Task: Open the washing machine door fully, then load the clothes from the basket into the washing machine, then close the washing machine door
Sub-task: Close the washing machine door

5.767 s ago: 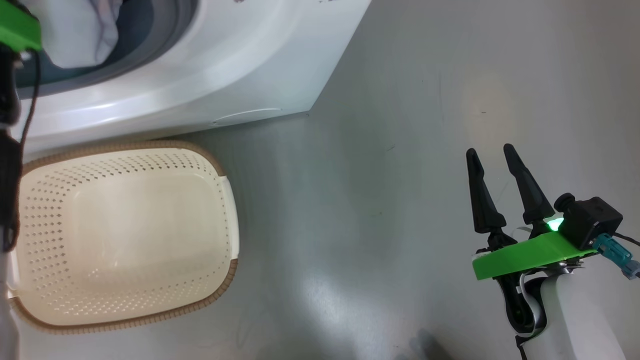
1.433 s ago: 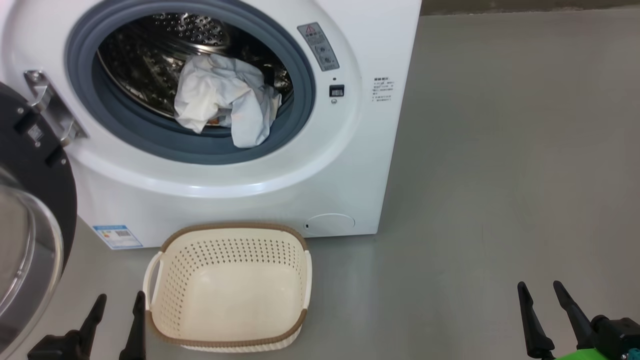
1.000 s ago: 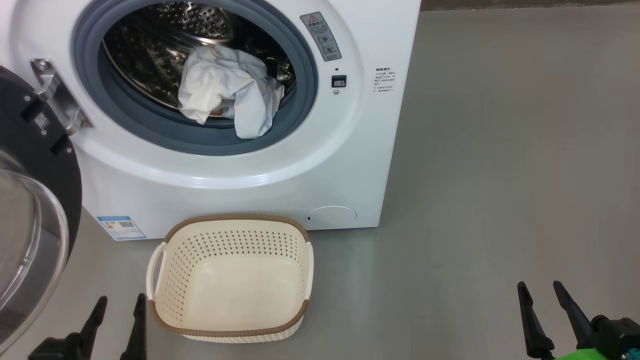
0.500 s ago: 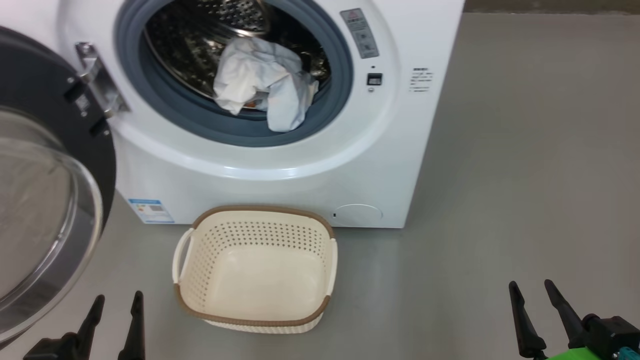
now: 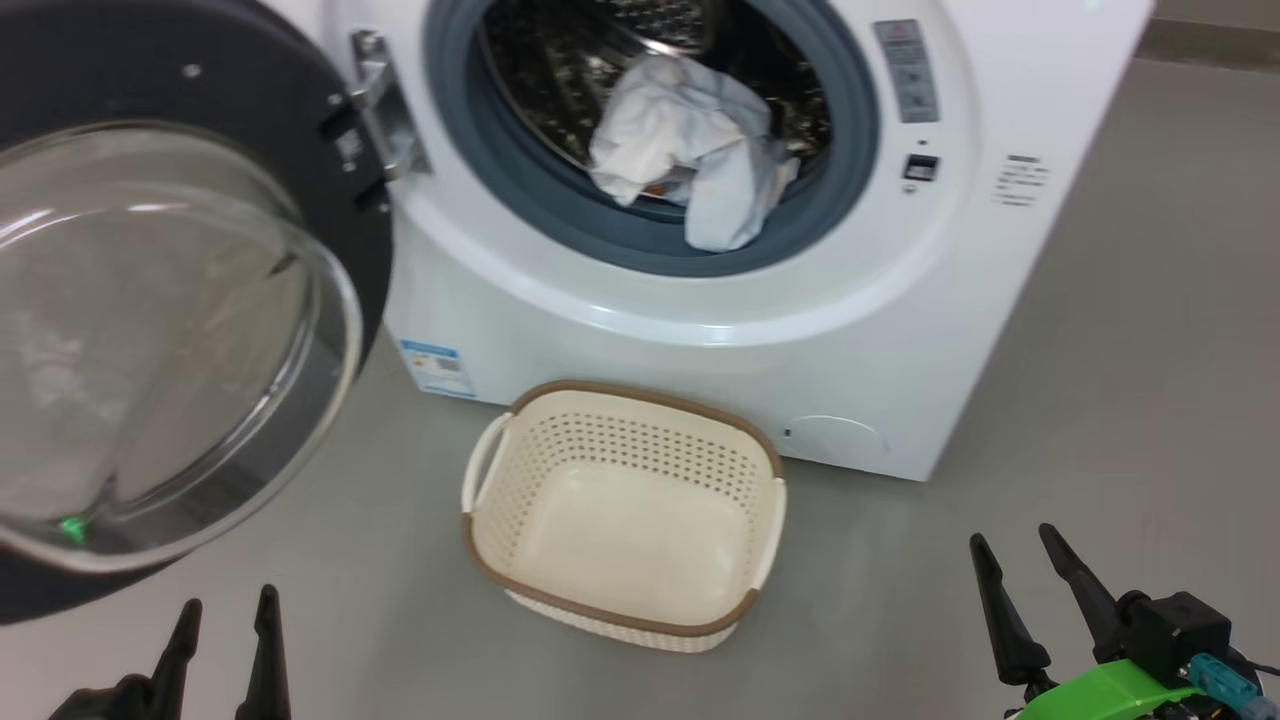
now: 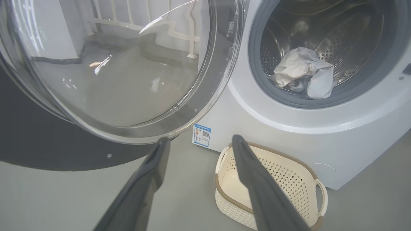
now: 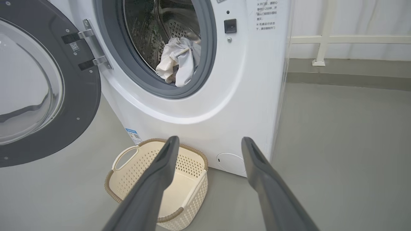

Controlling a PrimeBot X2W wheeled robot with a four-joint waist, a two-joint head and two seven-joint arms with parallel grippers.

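The white washing machine [image 5: 700, 330] stands with its round black door [image 5: 170, 330] swung wide open to the left, the glass bowl bulging toward me. White clothes [image 5: 690, 150] lie bunched in the steel drum, one fold hanging over the grey gasket [image 5: 640, 240]. The cream basket [image 5: 625, 515] sits empty on the floor before the machine. My left gripper [image 5: 226, 615] is open low at the left, below the door. My right gripper [image 5: 1015, 558] is open at the lower right, empty. The left wrist view shows the door [image 6: 122, 67], clothes [image 6: 301, 72] and basket [image 6: 273, 189].
Grey floor [image 5: 1130, 400] stretches to the right of the machine. A blue label [image 5: 432, 367] marks the machine's lower left corner. In the right wrist view a white rail [image 7: 346, 40] runs along the wall behind the machine [image 7: 199, 96].
The head camera has turned left, so machine and basket sit further right in the picture and more of the open door shows. The left gripper has opened; the right one has risen and stays open.
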